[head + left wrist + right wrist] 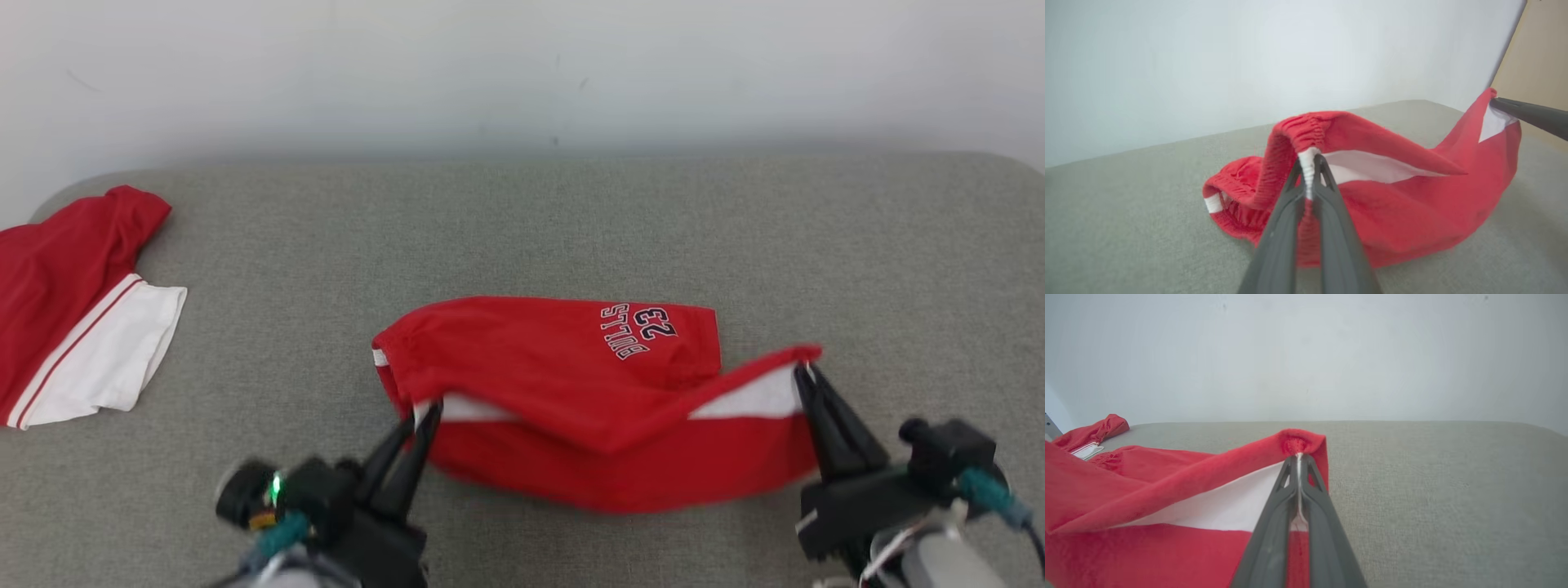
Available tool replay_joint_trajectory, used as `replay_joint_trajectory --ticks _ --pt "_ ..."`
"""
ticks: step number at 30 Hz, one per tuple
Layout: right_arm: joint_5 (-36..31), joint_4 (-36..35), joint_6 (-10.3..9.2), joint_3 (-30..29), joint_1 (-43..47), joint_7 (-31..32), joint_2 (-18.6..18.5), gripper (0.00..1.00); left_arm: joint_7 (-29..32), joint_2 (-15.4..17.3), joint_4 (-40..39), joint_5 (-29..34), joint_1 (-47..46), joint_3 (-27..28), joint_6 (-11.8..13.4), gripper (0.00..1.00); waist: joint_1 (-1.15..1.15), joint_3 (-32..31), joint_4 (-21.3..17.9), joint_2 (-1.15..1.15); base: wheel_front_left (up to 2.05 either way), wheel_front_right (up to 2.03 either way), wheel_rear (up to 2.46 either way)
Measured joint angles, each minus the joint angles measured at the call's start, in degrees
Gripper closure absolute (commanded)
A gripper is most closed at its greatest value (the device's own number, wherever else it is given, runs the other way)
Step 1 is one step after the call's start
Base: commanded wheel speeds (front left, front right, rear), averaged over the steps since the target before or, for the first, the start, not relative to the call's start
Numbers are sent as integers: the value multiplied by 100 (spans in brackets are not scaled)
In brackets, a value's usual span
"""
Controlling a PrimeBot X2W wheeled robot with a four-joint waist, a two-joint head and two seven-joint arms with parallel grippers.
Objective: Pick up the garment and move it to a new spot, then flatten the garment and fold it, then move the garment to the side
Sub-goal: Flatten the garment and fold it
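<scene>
Left end effector (428, 410) and right end effector (805, 372) pinched shut on red shorts (555, 367), frame centre (far half not yet lifted); move, flatten, fold pending

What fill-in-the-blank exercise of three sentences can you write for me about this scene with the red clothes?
The left end effector and the right end effector are each shut on the red shorts, which bear the number ____. The cloth panel beside each grip is ____ in colour. A second garment lies on the grey surface at the robot's ____ side.
Missing words: 23; white; left.
</scene>
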Motion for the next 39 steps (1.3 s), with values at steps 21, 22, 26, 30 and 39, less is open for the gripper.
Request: replay_joint_trajectory --ticks 21,22,26,30,39 --pt "1232 521 0 -65 -6035 1154 -256 100 1415 996 588 -2147 -6939 -818 0 100 2 1962 -146 1 0 0 0" --pt "1315 651 0 -96 -6346 1214 -230 100 1456 1005 693 -2206 -7243 -853 0 100 3 2093 -156 1 0 0 0" --pt "1510 1203 0 -200 -7525 1445 -147 100 1471 967 1216 -2454 -8337 -896 0 100 3 2588 -201 1 0 0 0" --pt "1550 1791 0 -227 -8425 1495 -101 100 1417 883 1655 -2616 -9098 -1078 0 100 3 3039 -261 2 0 0 0" --pt "1484 2805 0 1 -9320 1106 4 100 1026 762 2391 -3116 -9721 -1619 0 100 2 3777 -447 2 0 0 0"
